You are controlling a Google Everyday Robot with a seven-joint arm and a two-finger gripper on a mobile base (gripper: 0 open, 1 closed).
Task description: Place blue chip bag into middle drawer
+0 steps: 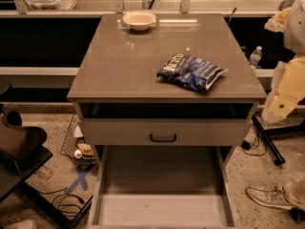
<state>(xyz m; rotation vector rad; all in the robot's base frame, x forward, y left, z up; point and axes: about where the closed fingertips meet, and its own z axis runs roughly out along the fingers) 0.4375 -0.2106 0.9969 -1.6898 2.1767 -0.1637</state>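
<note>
The blue chip bag (191, 71), crinkled dark-blue foil with white lettering, lies flat on the right half of the grey cabinet top (119, 66), near its front edge. The middle drawer (162, 210) is pulled out at the bottom of the view, showing a pale flat floor and thin side walls with nothing in it. Above it is a drawer front with a black handle (163, 138). Cream-coloured links of my arm (288, 87) stand at the right edge, beside the cabinet and right of the bag. My open gripper is in view there.
A cream bowl (138, 19) sits at the back of the cabinet top. A water bottle (255, 56) stands behind on the right. A wire basket (76, 144) and dark furniture (19, 149) are on the left. A shoe (267, 197) and cables lie on the right floor.
</note>
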